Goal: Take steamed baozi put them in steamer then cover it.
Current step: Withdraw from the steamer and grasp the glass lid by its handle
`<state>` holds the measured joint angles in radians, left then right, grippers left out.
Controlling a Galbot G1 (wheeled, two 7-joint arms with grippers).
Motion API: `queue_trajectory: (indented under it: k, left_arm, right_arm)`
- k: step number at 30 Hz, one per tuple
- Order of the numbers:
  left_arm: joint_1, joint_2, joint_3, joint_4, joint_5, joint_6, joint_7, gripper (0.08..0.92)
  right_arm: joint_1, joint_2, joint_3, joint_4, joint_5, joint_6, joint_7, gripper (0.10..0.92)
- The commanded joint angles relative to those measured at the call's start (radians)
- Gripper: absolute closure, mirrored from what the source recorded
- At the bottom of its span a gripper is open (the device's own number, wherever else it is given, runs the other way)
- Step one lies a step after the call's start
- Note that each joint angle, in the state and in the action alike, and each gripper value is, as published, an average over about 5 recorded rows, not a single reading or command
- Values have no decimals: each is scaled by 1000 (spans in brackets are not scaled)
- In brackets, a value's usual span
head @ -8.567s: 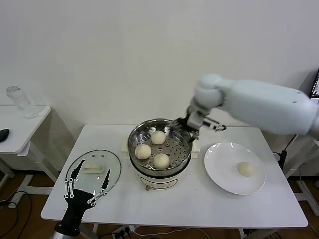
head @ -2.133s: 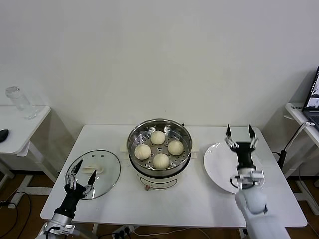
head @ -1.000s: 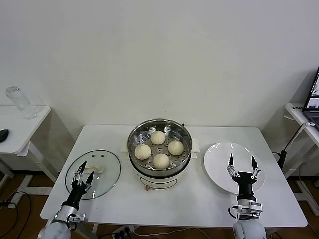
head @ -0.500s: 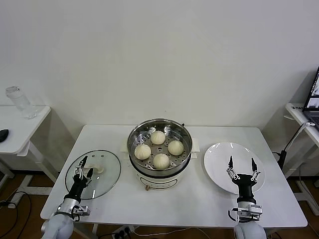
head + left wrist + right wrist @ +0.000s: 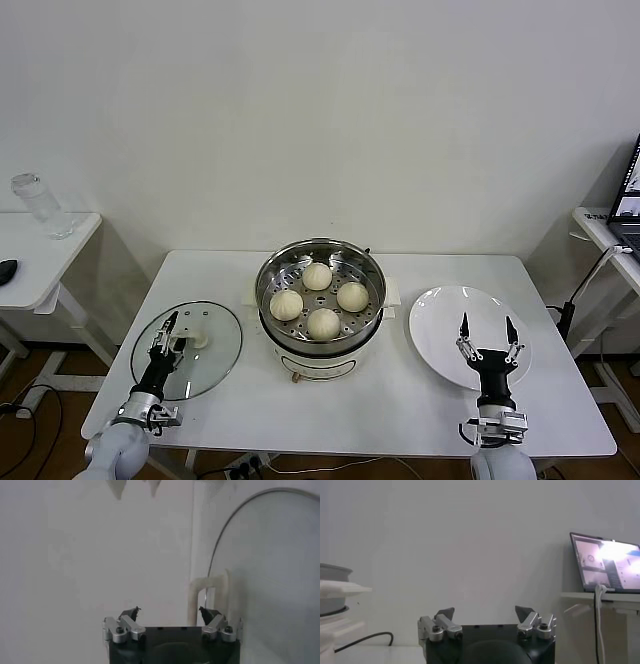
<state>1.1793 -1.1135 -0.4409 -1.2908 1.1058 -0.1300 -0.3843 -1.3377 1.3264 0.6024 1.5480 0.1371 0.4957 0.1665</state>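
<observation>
Several cream-white baozi point(image 5: 323, 323) lie on the perforated tray inside the shiny steamer point(image 5: 268, 270) at mid-table. The cover point(image 5: 215, 345), a clear glass lid with a white handle point(image 5: 197, 339), lies flat on the table to the steamer's left. My left gripper point(image 5: 174, 332) is low over the cover, right at the handle. In the left wrist view that gripper point(image 5: 169, 611) is open, and the handle point(image 5: 207, 582) stands just beyond one of its fingers, on the lid glass point(image 5: 270, 555). My right gripper point(image 5: 487, 325) points upward, open and holding nothing, in front of the white plate point(image 5: 440, 310).
The plate to the steamer's right holds nothing. A side table point(image 5: 40, 255) at the far left carries a glass jar point(image 5: 38, 205). A laptop point(image 5: 607, 562) sits on a stand past the table's right end. A cable point(image 5: 365, 639) trails beside the steamer base.
My left gripper has crept forward over the cover toward its handle, and its fingers are still wide open. The right gripper has stayed nearly still.
</observation>
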Motion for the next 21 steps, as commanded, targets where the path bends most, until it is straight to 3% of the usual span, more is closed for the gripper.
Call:
queue_trajectory:
  k: [1, 16, 21]
  left_arm:
    - [-11, 1, 6, 22, 7, 10, 26, 295]
    - [-23, -4, -13, 16, -15, 2, 10, 736]
    - [-3, 19, -51, -65, -47, 6, 5, 814]
  right_arm:
    - [5, 0, 1, 5, 0, -3, 1, 203]
    - [9, 1, 1, 10, -2, -1, 4, 203]
    - [12, 0, -2, 8, -5, 0, 5, 203]
